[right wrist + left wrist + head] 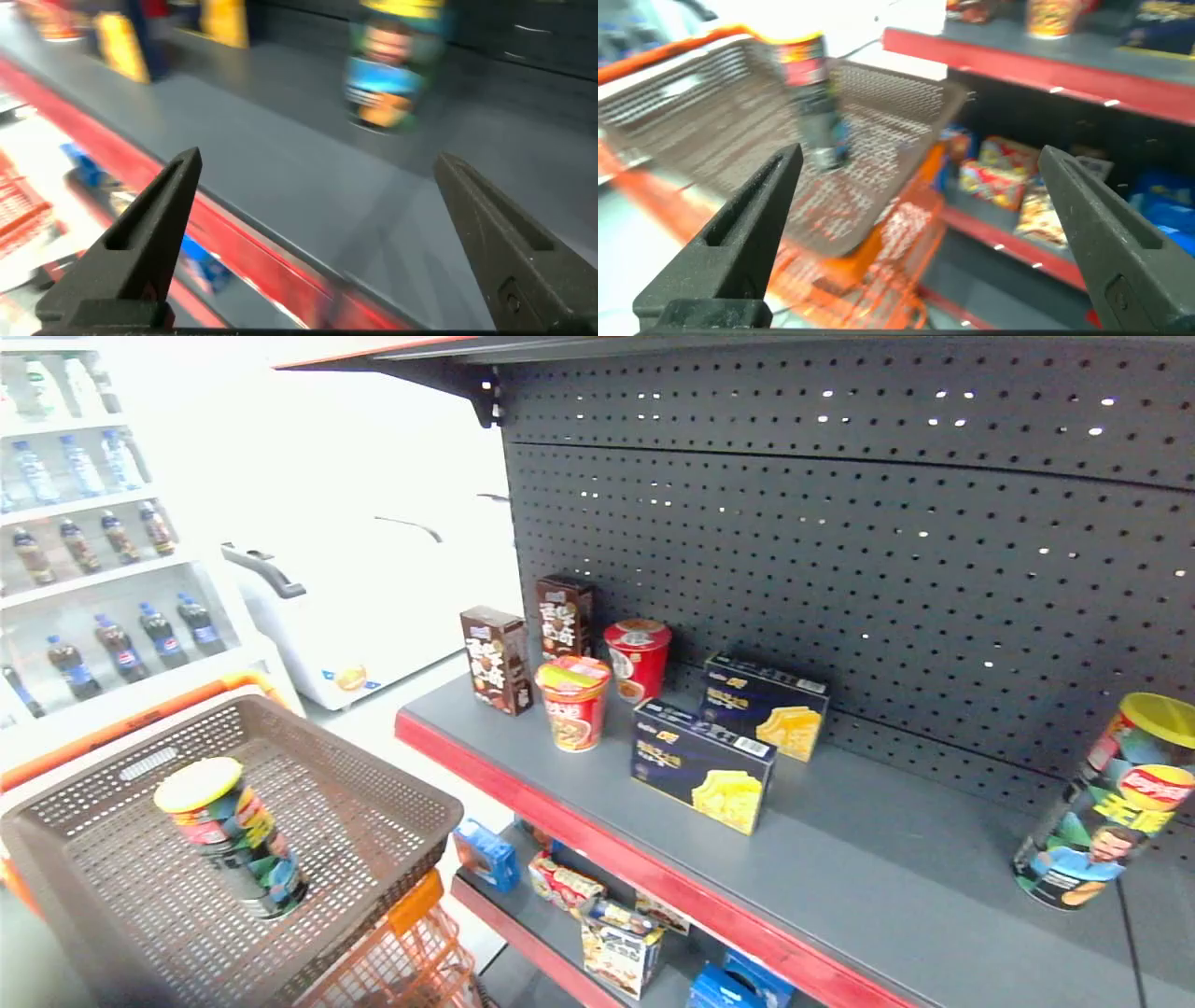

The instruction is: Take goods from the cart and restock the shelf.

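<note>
The left gripper (920, 157), open and empty like the right gripper (320, 159), should straddle the upright can (233, 840) in the near-left basket (373, 775) squarely before closing.

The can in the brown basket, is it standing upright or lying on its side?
Upright: the can stands on its base in the basket, yellow lid on top.

A yellow-lidded chip can (233, 840) stands in the brown mesh cart basket (373, 756) at lower left. A matching can (1106, 803) stands on the grey, red-edged shelf (840, 859) at the right edge.
</note>
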Tool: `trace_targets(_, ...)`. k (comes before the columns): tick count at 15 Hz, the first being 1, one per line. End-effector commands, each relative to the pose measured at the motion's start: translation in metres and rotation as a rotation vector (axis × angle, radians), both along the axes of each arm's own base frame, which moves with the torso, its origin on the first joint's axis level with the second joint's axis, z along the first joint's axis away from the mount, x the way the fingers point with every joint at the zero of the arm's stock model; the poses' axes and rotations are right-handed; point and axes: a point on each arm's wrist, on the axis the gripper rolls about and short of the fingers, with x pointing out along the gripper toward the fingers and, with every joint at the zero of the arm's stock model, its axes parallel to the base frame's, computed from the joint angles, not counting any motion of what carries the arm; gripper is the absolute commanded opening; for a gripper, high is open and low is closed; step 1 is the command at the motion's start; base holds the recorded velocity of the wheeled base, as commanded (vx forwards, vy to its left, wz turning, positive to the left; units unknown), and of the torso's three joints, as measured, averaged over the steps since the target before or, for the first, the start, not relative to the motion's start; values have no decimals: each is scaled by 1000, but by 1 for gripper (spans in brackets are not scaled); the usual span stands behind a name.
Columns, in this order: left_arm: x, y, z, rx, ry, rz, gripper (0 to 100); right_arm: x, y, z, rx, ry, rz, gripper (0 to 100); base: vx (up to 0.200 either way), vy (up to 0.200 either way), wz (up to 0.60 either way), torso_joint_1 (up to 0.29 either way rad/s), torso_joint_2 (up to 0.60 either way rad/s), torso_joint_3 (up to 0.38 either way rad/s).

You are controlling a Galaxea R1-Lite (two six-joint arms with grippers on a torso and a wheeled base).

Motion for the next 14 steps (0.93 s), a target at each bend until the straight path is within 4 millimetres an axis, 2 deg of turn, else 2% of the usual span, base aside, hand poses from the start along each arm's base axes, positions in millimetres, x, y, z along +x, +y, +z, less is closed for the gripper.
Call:
trace_targets(1, 0, 0, 0, 3, -1, -4, 100, 0, 0, 0, -1, 1, 0, 100, 0, 0, 600, 2, -2, 2)
trace_targets(5, 0, 0, 0, 1, -1, -4, 100, 0, 0, 0, -1, 1, 0, 100, 0, 0, 600, 4, 4, 1)
trace_targets(6, -1, 0, 3, 4, -16, 9, 100, 0, 0, 0, -1, 1, 0, 100, 0, 0, 0, 0, 0, 0)
trace_targets(7, -6, 0, 24, 10, -68, 4, 100, 0, 0, 0, 1, 1, 0, 100, 0, 0, 0, 0, 0, 0)
trace_targets(8, -2, 1, 75, 10, -42, -13, 100, 0, 0, 0, -1, 1, 0, 100, 0, 0, 0, 0, 0, 0)
trace_targets(9, 10, 0, 108, 14, 8, -28, 100, 0, 0, 0, -1, 1, 0, 100, 0, 0, 0, 0, 0, 0)
trace_targets(10, 23, 0, 124, 18, 56, -32, 100, 0, 0, 0, -1, 1, 0, 100, 0, 0, 0, 0, 0, 0)
trace_targets(11, 43, -1, 128, 16, 134, -24, 100, 0, 0, 0, 1, 1, 0, 100, 0, 0, 0, 0, 0, 0)
trace_targets(14, 85, -1, 128, 17, 311, -11, 100, 0, 0, 0, -1, 1, 0, 100, 0, 0, 0, 0, 0, 0)
